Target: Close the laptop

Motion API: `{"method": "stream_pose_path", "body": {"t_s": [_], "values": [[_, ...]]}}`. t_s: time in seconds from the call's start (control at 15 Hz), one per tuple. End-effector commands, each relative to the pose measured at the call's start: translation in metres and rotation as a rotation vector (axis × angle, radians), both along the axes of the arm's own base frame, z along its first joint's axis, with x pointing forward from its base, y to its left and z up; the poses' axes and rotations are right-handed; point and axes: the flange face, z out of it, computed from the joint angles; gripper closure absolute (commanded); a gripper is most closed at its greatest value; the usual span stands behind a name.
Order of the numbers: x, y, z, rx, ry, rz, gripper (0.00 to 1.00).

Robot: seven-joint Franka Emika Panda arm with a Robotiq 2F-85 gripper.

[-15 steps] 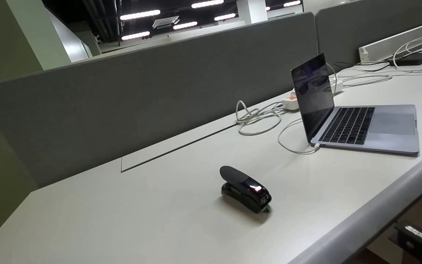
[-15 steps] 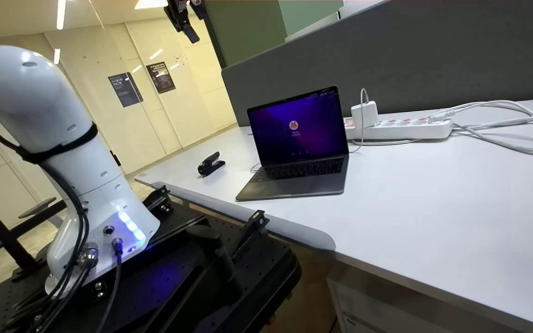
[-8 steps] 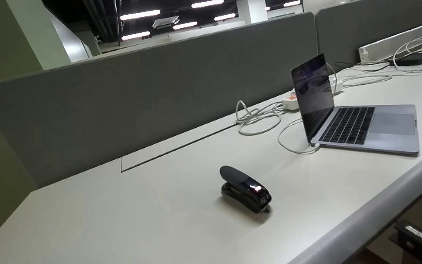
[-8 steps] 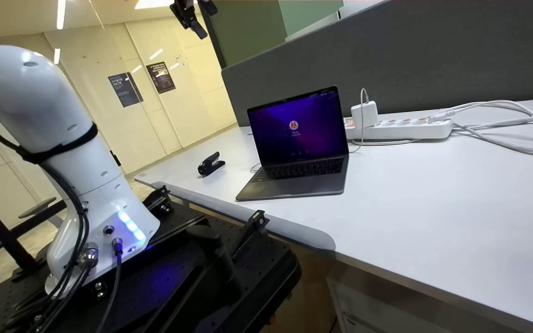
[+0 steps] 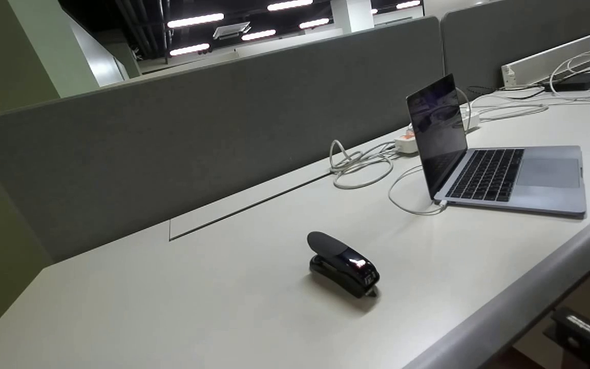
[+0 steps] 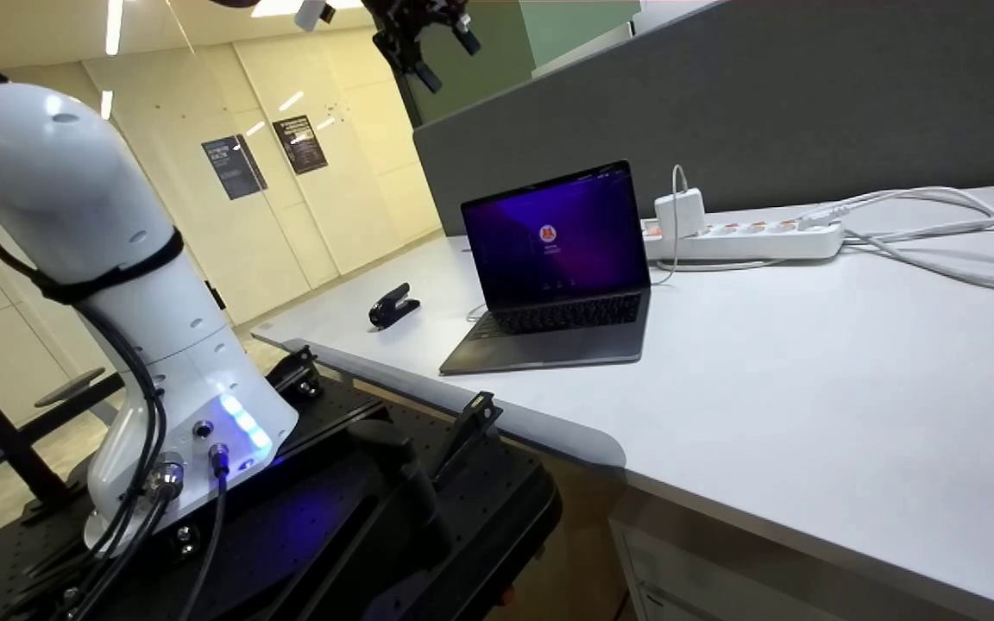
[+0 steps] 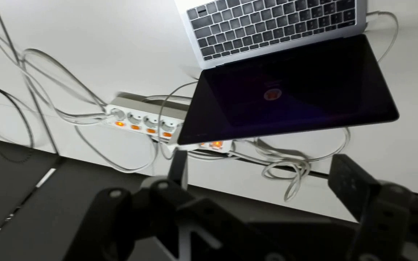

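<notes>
The silver-grey laptop stands open on the white desk in both exterior views [image 5: 494, 177] [image 6: 557, 241], its screen raised steeply above the dark keyboard. In the wrist view the laptop's dark screen [image 7: 292, 87] fills the upper middle, with the keyboard beyond it at the top. My gripper [image 6: 449, 60] hangs in the air at the top of an exterior view, well above the desk and apart from the laptop. In the wrist view the gripper [image 7: 259, 163] is open, its fingers wide apart with nothing between them, below the screen's top edge in the picture.
A black stapler [image 5: 343, 264] lies on the desk beside the laptop. A white power strip [image 6: 747, 241] with a charger [image 6: 680, 213] and loose cables [image 7: 289, 166] lies behind the laptop. A grey partition [image 5: 249, 118] stands along the desk's back edge.
My gripper has moved to the right in an exterior view, and more of it now shows at the top. The arm has shifted slightly. The laptop and stapler have not moved.
</notes>
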Motion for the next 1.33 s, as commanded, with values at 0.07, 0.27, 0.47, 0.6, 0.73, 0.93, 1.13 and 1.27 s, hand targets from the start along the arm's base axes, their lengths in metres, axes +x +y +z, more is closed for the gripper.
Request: {"method": "stream_pose_path", "body": {"t_s": [0.07, 0.27, 0.47, 0.6, 0.73, 0.93, 1.13, 1.27], "values": [[0.038, -0.007, -0.034, 0.101, 0.103, 0.214, 0.0], [0.056, -0.005, -0.035, 0.104, 0.126, 0.272, 0.0], [0.05, -0.004, -0.043, 0.096, 0.123, 0.267, 0.0], [0.053, -0.004, -0.042, 0.093, 0.124, 0.268, 0.0], [0.057, -0.004, -0.049, 0.089, 0.173, 0.308, 0.0], [0.073, -0.008, -0.06, 0.055, 0.229, 0.378, 0.0], [0.096, -0.013, -0.07, 0.018, 0.259, 0.449, 0.0], [0.112, -0.014, -0.075, -0.018, 0.261, 0.505, 0.0]]}}
